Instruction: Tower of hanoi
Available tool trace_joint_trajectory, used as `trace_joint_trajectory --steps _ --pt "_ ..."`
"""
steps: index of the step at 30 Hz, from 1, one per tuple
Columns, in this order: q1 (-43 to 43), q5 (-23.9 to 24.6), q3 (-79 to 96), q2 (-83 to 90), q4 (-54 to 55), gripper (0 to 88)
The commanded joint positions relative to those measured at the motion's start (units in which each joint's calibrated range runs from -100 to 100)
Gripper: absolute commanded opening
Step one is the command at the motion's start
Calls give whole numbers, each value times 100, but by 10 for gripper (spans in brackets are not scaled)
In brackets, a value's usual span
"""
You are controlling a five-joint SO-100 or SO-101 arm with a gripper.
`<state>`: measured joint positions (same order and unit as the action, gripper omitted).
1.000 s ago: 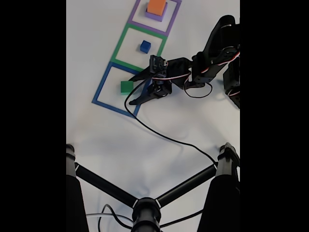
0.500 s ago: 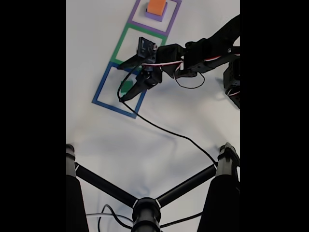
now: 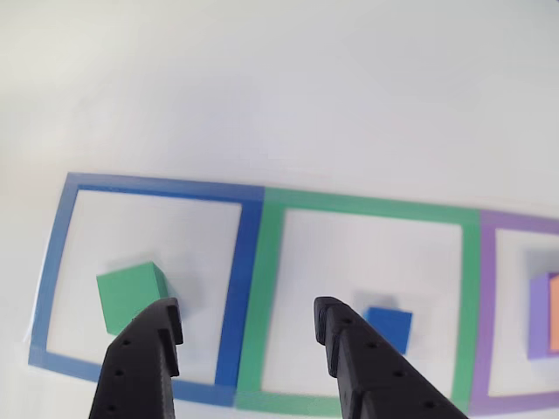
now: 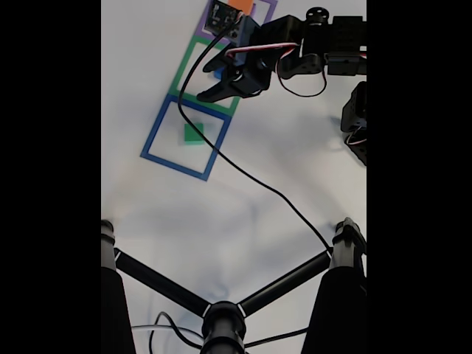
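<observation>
White worktop (image 4: pixel 243 214) fills most of both shots, with three tape squares in a row: blue outline (image 3: pixel 249 279), green outline (image 3: pixel 272 297), purple outline (image 3: pixel 482 305). The black arm (image 4: pixel 324 44) reaches in from the right of the fixed view, stretched out low and nearly flat across the top of the frame, wrist bent so the end effector (image 4: pixel 212 82) points down-left over the green outline. A black cable (image 4: pixel 251 181) trails from it down across the worktop to the tripod legs (image 4: pixel 287 280).

The purple slab (image 3: pixel 537 327) sits in the purple outline at the right edge of the other view, the orange block (image 3: pixel 554 316) on top of it. The green block (image 3: pixel 129 295) is inside the blue outline, a bit skewed. The blue cube (image 3: pixel 389 326) is in the green outline, just right of the right finger.

The end effector is spread wide, nothing between the fingers (image 3: pixel 144 353), hanging above the border between the blue and green outlines.
</observation>
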<state>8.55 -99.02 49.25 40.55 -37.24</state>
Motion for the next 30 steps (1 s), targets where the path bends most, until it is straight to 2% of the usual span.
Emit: trace_joint_trajectory --steps 1,7,15,19,22,30 --pt "-409 -98 -695 1177 -1671 96" --pt "-1202 -98 -2031 1401 -3743 65" --pt "-1743 -98 -1985 1722 -4423 90" --pt "-1835 -98 -1167 1986 -3856 143" --pt "-1881 -98 -359 2155 -3047 212" --pt "-1881 -98 1877 2066 -60 231"
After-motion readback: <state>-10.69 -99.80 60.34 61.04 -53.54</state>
